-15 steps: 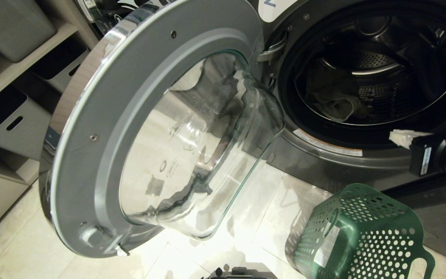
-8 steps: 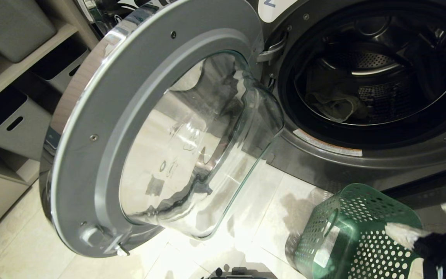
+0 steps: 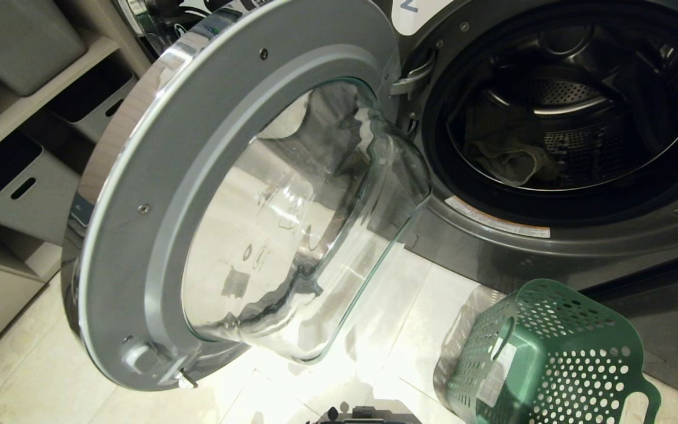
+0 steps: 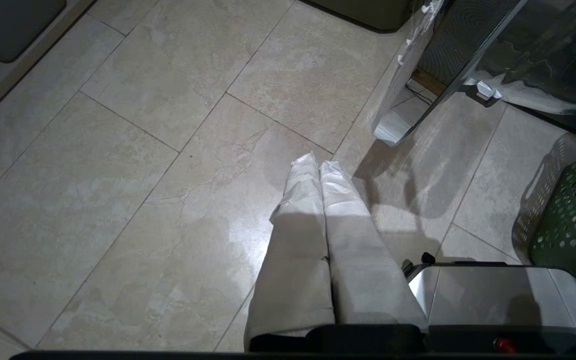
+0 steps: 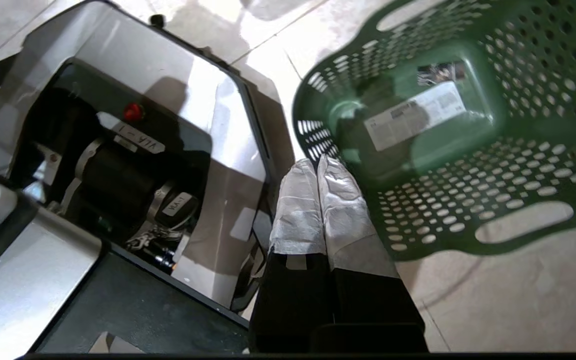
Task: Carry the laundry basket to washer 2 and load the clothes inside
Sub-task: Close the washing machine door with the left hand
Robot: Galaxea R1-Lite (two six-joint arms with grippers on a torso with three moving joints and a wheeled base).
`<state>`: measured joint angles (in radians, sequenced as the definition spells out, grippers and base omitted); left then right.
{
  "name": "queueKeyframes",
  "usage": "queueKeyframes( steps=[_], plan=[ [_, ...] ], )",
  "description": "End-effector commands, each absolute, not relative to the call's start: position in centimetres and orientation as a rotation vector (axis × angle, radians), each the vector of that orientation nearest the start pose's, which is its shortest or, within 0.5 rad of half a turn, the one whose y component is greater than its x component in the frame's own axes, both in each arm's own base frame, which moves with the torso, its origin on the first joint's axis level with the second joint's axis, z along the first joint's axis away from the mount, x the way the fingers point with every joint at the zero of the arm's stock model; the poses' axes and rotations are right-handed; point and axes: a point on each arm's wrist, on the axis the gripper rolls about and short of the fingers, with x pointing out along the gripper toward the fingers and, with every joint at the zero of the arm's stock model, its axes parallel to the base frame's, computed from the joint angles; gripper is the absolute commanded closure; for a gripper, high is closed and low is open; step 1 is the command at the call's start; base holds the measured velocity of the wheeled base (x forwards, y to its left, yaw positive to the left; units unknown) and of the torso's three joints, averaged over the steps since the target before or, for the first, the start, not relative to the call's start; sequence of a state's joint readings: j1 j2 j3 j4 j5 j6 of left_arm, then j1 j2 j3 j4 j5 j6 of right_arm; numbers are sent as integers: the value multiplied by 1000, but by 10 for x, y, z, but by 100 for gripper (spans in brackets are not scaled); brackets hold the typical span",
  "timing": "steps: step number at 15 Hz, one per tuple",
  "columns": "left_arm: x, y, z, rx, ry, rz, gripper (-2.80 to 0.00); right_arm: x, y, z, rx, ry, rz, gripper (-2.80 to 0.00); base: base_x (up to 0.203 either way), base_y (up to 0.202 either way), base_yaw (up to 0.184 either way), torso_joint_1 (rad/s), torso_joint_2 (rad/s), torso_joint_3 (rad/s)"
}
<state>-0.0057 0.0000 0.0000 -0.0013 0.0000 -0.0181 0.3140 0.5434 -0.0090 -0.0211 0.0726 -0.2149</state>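
Clothes (image 3: 507,159) were seen lying low in the drum of washer 2 (image 3: 568,112), toward the left side of the opening, with the glass door (image 3: 245,200) swung wide open to the left. A second earlier the right arm had been reaching at the right edge of the drum mouth; half a second earlier it had dropped to the lower right corner of the head view, and now it was gone from that view altogether. In the right wrist view the right gripper (image 5: 319,167) was shown with its wrapped fingers pressed together and nothing held, hanging over the floor tiles between the robot's base (image 5: 118,150) and the laundry basket (image 5: 448,140), whose inside looked empty. The left gripper (image 4: 318,165) was likewise clenched on nothing, parked above the floor (image 4: 118,150). The basket stood on the tiles just before the washer's front. Loading was judged finished, with the door left open.
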Motion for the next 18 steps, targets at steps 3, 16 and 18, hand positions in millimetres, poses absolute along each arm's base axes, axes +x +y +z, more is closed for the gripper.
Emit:
queueKeyframes(
  steps=[3,16,18],
  plan=[
    [-23,0,75,-18,2,-6,0,5,2,79,-222,340,233,0,0,0,0,0,0,0],
    [-23,0,75,-18,1,-6,0,-23,1,75,-161,2,61,0,0,0,0,0,0,0],
    [-23,0,75,-18,0,-6,0,-23,1,75,-147,5,57,0,0,0,0,0,0,0]
  ],
)
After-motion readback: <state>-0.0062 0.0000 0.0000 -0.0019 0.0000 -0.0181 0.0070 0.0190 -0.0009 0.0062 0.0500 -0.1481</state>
